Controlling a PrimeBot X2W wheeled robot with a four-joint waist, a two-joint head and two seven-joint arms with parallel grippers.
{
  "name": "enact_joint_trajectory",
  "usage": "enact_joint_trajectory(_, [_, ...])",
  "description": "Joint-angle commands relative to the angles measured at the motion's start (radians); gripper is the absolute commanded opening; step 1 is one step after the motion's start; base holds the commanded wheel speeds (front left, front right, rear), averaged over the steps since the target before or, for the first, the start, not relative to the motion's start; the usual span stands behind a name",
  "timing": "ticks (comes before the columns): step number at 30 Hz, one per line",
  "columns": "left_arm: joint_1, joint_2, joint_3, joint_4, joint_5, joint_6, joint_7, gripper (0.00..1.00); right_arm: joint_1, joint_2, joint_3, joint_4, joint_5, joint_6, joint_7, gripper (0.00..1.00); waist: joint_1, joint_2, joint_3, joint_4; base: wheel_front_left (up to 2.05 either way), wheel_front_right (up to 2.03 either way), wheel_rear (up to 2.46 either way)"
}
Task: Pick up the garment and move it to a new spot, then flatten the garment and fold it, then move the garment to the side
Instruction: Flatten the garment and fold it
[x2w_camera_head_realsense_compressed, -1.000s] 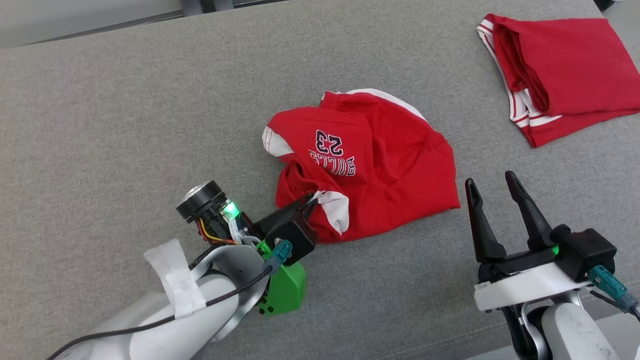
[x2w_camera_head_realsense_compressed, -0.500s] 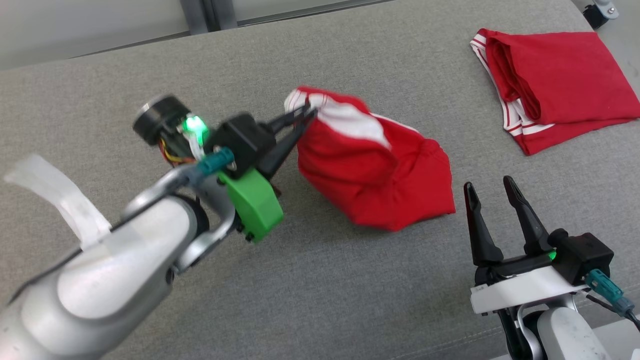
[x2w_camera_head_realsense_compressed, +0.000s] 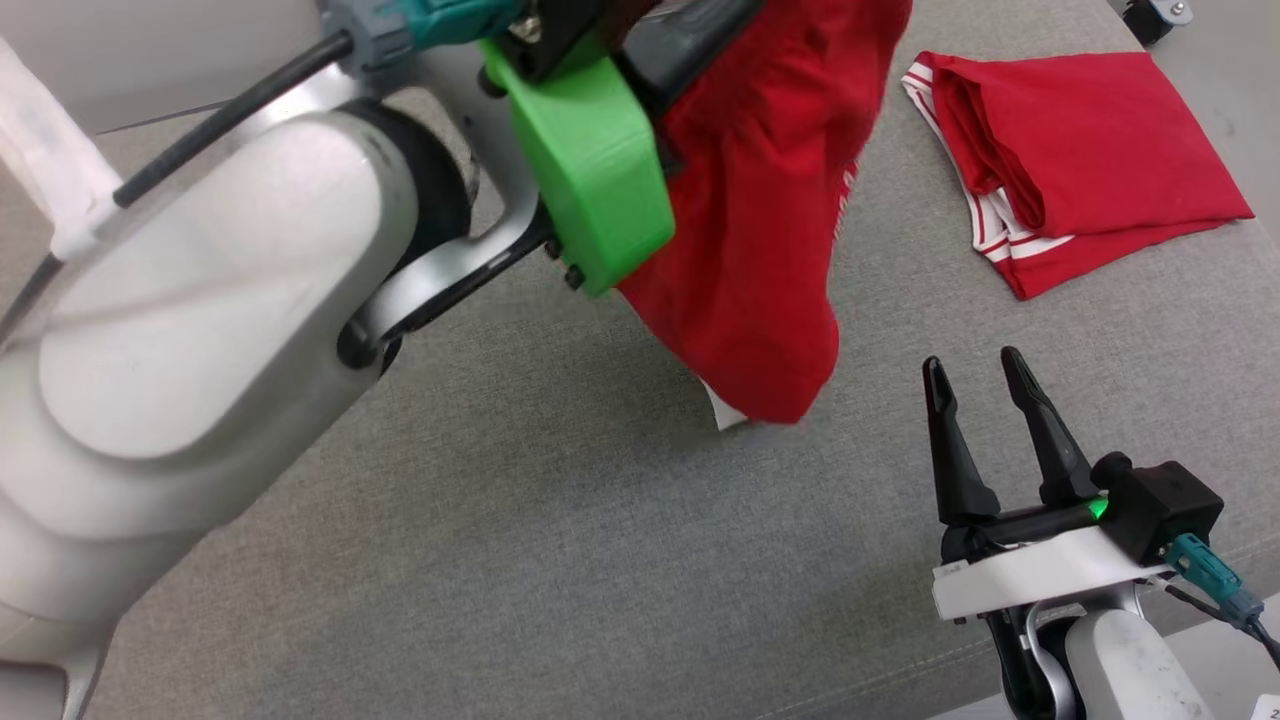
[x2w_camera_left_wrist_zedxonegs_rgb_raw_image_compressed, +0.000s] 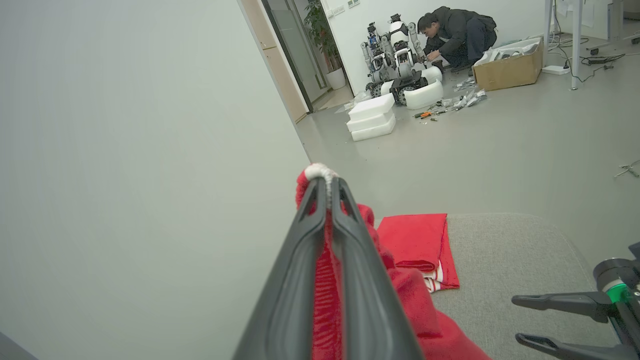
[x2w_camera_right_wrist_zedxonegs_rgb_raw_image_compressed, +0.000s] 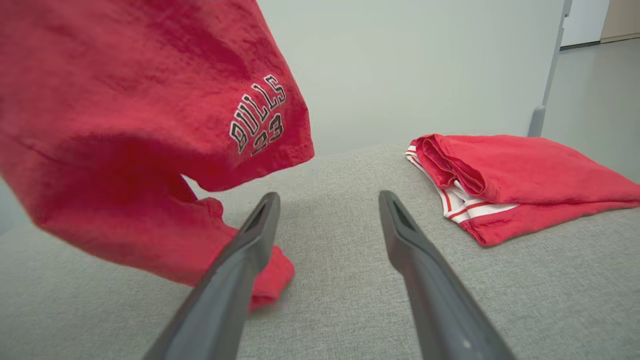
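Clamps the left pincer (x2w_camera_left_wrist_zedxonegs_rgb_raw_image_compressed: 327, 184) on a white-ribbed edge of the crumpled red cloth garment (x2w_camera_head_realsense_compressed: 760, 230), long dark fingers pressed together with fabric bunched between them. Holds that garment lifted at 12 o'clock in the head view, beside the bright green plastic housing (x2w_camera_head_realsense_compressed: 590, 170) of the left wrist, cloth drooping toward the centre. Cannot tell whether the lowest fold touches the grey fabric-covered desk (x2w_camera_head_realsense_compressed: 500, 560). Shows black-and-white "BULLS 23" lettering (x2w_camera_right_wrist_zedxonegs_rgb_raw_image_compressed: 257, 115) around 11 o'clock in the right wrist view. Rests the right pincer (x2w_camera_head_realsense_compressed: 971, 362) at 4 o'clock in the head view, fingers spread apart and gripping nothing, tips toward 12 o'clock, near the hanging cloth but apart from it. Leaves a second red garment (x2w_camera_head_realsense_compressed: 1070, 170) with white stripes, folded flat, on the desk at 2 o'clock, well apart from the raised one. Takes in, at 1 o'clock of the left wrist view, a person (x2w_camera_left_wrist_zedxonegs_rgb_raw_image_compressed: 455, 30) crouching beside a white robot (x2w_camera_left_wrist_zedxonegs_rgb_raw_image_compressed: 400, 60), a brown cardboard box (x2w_camera_left_wrist_zedxonegs_rgb_raw_image_compressed: 507, 67) and stacked white foam blocks (x2w_camera_left_wrist_zedxonegs_rgb_raw_image_compressed: 371, 117).
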Motion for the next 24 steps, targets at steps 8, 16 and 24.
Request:
enact_joint_trajectory(8, [0.400,0.235,0.030,-0.151,-0.085,0.148,-0.077,0.00,-0.004,-0.037,-0.005,-0.015,0.020,-0.001,0.001,1.00,0.0000,-0.0001,0.056,0.074,0.00,0.00,0.00])
enact_joint_trajectory(16, [0.744,0.398,0.139,-0.242,-0.130,0.343,-0.299,0.00,-0.037,-0.142,0.064,0.010,0.181,-0.001,0.001,1.00,0.0000,-0.0001,0.087,0.183,0.00,0.00,0.00])
enact_joint_trajectory(24, [0.835,0.399,0.174,-0.160,-0.190,0.306,-0.407,0.00,-0.217,-0.372,0.300,0.121,0.561,-0.001,0.007,1.00,0.0000,-0.0001,0.106,0.241,0.00,0.00,0.00])
